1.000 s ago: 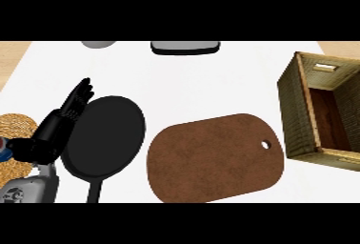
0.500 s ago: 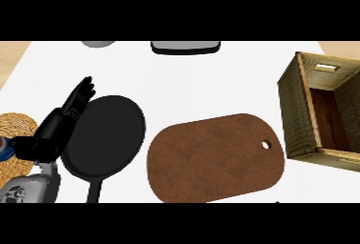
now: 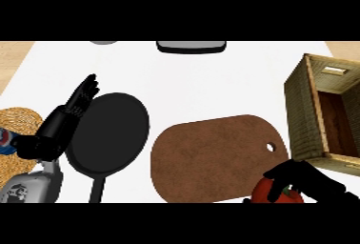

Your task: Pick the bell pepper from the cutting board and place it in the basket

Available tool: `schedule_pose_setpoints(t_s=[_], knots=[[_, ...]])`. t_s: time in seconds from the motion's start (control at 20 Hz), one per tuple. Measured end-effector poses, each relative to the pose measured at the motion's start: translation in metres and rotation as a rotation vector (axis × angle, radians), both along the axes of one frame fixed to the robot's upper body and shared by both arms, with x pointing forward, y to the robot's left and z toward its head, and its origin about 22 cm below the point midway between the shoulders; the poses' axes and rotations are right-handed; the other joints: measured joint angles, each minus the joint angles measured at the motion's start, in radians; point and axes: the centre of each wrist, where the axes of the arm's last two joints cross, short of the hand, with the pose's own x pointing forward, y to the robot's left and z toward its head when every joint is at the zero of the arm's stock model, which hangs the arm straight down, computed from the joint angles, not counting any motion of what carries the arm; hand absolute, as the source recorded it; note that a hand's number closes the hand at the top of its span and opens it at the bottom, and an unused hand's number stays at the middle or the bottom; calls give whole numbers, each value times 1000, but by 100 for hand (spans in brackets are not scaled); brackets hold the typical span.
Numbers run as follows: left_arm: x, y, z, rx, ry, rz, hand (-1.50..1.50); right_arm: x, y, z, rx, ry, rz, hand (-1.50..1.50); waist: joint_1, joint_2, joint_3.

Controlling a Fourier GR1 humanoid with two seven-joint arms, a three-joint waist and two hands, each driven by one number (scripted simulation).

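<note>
A brown cutting board [image 3: 215,157] lies in the middle of the white counter, its top bare. At the view's lower right edge my right hand [image 3: 309,178] is curled round a red bell pepper [image 3: 271,192], just off the board's near right corner. Only part of the pepper shows under the fingers. The wooden basket [image 3: 306,114] stands to the right of the board, open side up, with a dark brown inside. My left hand [image 3: 70,114] rests open at the left, fingers pointing up, beside a black frying pan.
A black frying pan [image 3: 109,133] lies left of the board, handle toward me. A woven mat [image 3: 17,128] with a blue and red item sits at the far left edge. A dark tray [image 3: 191,46] and a grey dish [image 3: 104,42] are at the back.
My right hand has come into view at the lower right, holding the red bell pepper. The left hand and pan have not moved.
</note>
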Motion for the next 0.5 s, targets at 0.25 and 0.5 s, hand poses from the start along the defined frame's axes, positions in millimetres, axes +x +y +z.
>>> schedule_pose_setpoints(t_s=[0.25,0.5], knots=[[1,2,-1,-1,6,-5,0,25,-9,26,12,-87,-144,150,6,1,1],[0,1,-4,-6,13,-7,0,50,-27,58,52,-175,-297,150,8,0,2]])
